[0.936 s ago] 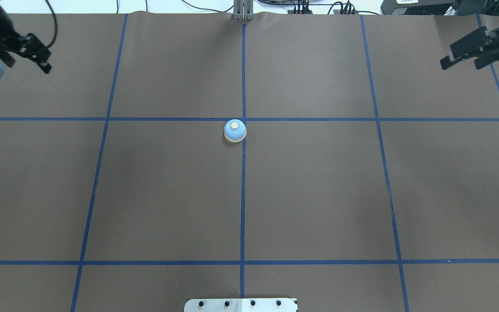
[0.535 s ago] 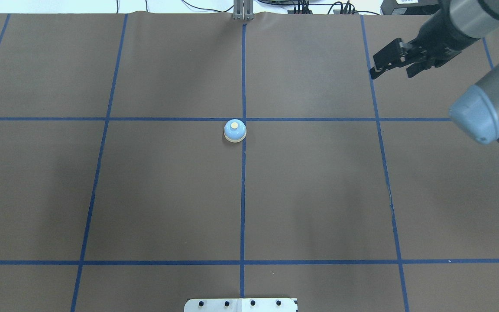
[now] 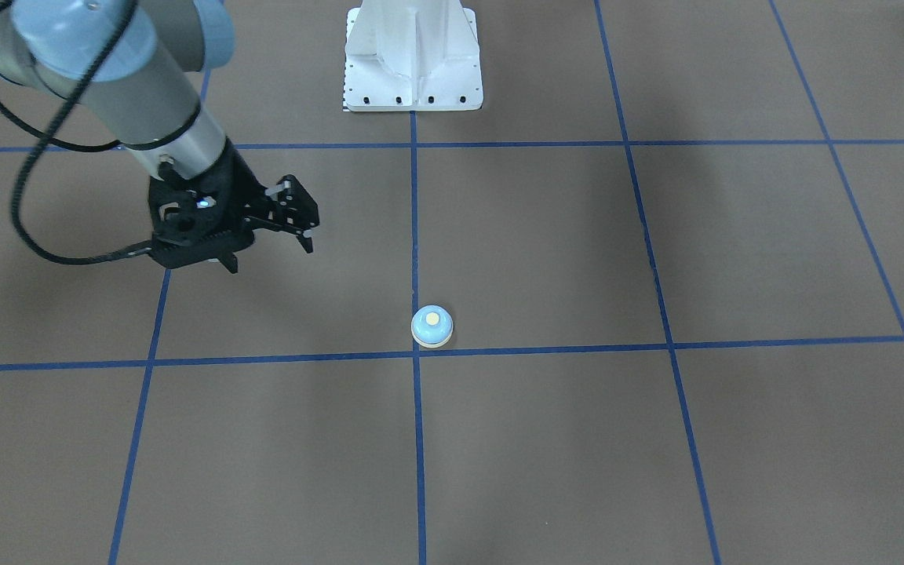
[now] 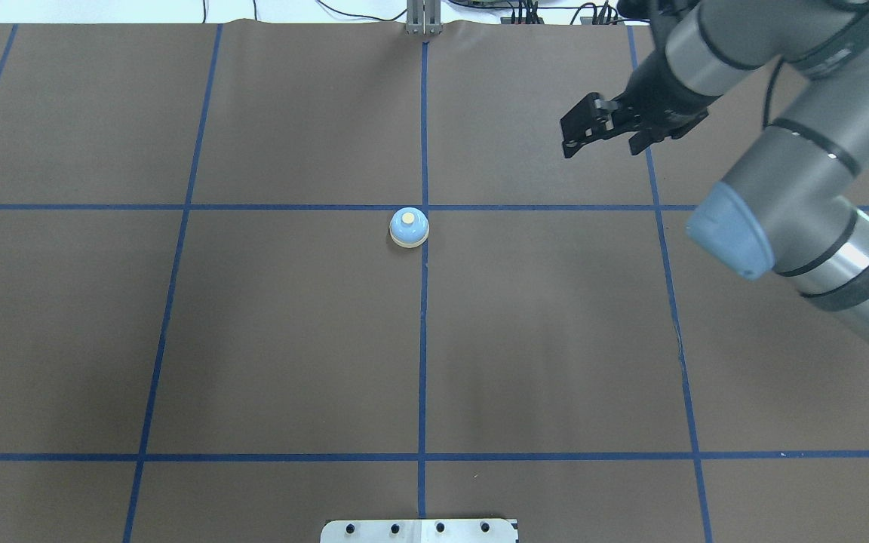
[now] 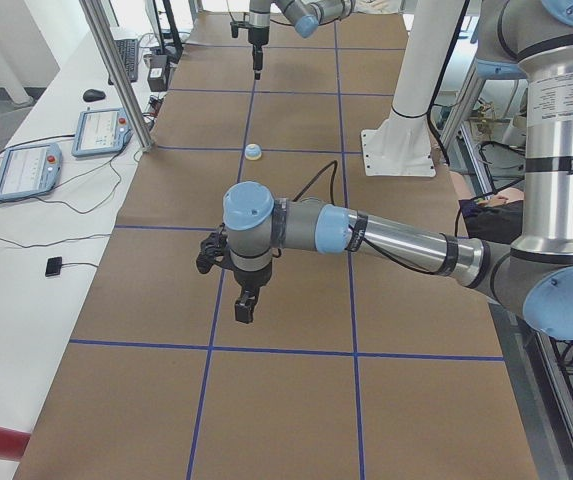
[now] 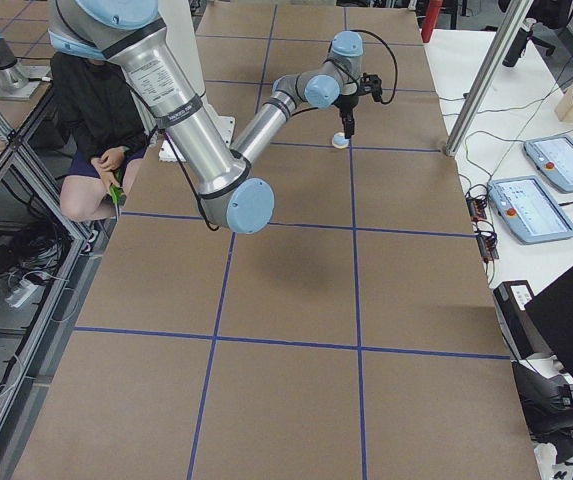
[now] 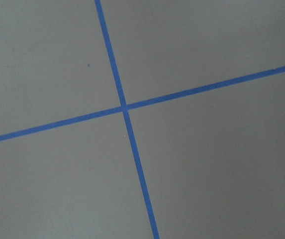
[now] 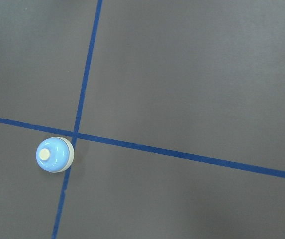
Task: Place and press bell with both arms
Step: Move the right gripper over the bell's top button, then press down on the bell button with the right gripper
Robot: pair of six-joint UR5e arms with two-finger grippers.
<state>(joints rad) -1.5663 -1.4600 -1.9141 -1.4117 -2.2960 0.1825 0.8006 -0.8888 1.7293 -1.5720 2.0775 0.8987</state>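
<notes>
- One camera hangs behind the robot, high up, looking down on the tabletop (image 4: pixel 291 339).
- One faces the robot from across the tabletop, looking steeply down.
- One stands at each end, looking along it.
- Each wrist camera looks down from close up.
- Five views share the bell (image 4: pixel 409 227); the left wrist one sees blue lines (image 7: pixel 124 107).
</notes>
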